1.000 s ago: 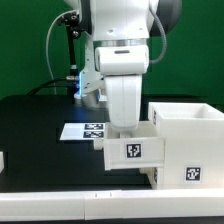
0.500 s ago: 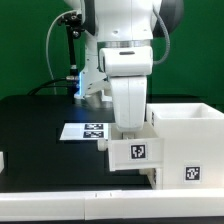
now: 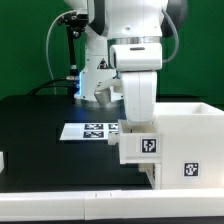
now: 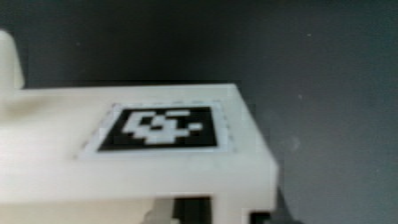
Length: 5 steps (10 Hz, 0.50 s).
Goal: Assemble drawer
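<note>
A small white drawer tray [image 3: 146, 146] with a black-and-white marker on its front hangs at my gripper [image 3: 134, 127]. The gripper is shut on the tray's top edge, and the tray hides most of its fingers. The tray is partly inside the tall white drawer casing [image 3: 186, 140] at the exterior view's right. The casing carries its own marker [image 3: 189, 171]. In the wrist view the tray's marked face [image 4: 164, 128] takes up the lower left of the frame, with a dark finger [image 4: 269, 204] showing just at its edge.
The marker board [image 3: 90, 131] lies flat on the black table behind the tray. Another white part [image 3: 3, 160] shows at the exterior view's left edge. A white strip [image 3: 90, 203] runs along the table's front. Cables and a stand rise at the back.
The arm has carried the tray toward the exterior view's right, a little further into the casing. The casing has moved slightly.
</note>
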Available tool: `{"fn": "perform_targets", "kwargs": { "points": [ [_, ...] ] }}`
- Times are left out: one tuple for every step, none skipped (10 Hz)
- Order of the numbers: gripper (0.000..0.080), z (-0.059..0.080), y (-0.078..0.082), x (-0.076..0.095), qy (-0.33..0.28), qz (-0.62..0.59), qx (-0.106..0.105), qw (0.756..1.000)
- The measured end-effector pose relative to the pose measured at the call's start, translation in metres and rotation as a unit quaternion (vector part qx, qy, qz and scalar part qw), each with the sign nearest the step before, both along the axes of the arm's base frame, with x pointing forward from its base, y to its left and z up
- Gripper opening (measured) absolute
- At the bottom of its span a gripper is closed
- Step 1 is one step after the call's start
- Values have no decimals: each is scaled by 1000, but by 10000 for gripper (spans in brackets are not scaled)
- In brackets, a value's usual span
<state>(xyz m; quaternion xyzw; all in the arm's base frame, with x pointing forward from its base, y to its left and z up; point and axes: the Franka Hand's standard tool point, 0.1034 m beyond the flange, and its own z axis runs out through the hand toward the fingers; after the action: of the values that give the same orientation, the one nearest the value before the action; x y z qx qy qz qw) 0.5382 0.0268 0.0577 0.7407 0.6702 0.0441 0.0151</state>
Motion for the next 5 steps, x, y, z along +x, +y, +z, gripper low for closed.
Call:
{"fn": "perform_targets", "kwargs": {
  "points": [
    [38, 0, 0, -1, 1, -5, 0, 1000],
    [38, -1, -1, -1, 1, -6, 0, 1000],
    [38, -1, -1, -1, 2, -6, 0, 1000],
    [109, -1, -1, -1, 2, -6, 0, 1000],
    [109, -2, -1, -1, 2, -6, 0, 1000]
  ]
}}
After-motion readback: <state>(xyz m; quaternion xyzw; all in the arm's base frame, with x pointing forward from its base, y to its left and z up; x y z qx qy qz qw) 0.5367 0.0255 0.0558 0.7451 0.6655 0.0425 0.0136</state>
